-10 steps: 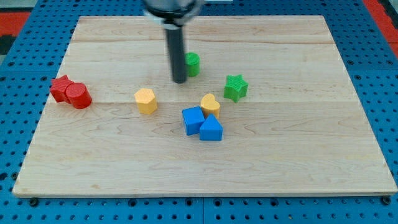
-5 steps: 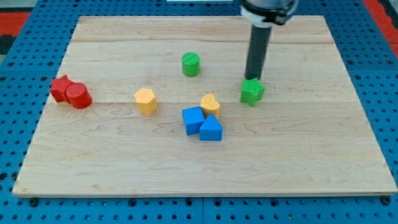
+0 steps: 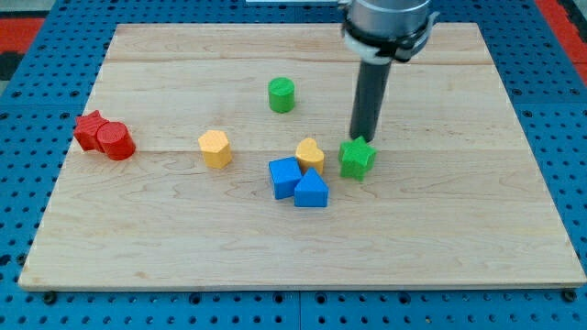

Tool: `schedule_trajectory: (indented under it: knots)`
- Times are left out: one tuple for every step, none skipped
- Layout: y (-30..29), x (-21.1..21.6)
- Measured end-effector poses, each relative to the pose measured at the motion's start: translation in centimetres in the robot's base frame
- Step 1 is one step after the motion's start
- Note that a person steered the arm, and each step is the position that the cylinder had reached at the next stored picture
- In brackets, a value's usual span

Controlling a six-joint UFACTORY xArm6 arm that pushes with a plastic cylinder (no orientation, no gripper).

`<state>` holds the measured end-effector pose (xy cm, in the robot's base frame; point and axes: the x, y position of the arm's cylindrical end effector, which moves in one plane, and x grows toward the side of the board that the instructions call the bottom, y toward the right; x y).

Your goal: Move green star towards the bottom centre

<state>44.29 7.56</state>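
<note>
You see the wooden board [image 3: 459, 229]; near its middle the green star [image 3: 357, 159] sits just right of the yellow heart [image 3: 311, 153]. My tip [image 3: 363, 139] touches the star's top edge; there is no gripper, nothing held.

My tip [image 3: 363, 140] sits against the top edge of the green star [image 3: 357, 159], which lies just right of the yellow heart [image 3: 310, 153]. Below the heart, the blue cube [image 3: 285, 176] and blue triangle [image 3: 312, 190] touch. Yellow hexagon [image 3: 215, 148] further left, red star [image 3: 89, 128] and red cylinder [image 3: 116, 141] touching near the board [image 3: 459, 238] left edge, green cylinder [image 3: 282, 94] toward top.
</note>
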Motion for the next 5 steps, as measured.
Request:
schedule_trajectory:
  knots:
    - [-0.1,7.1]
    - [0.0,9.4]
    - [-0.7,9.1]
    - [-3.6,7.7]
    - [-4.9,7.2]
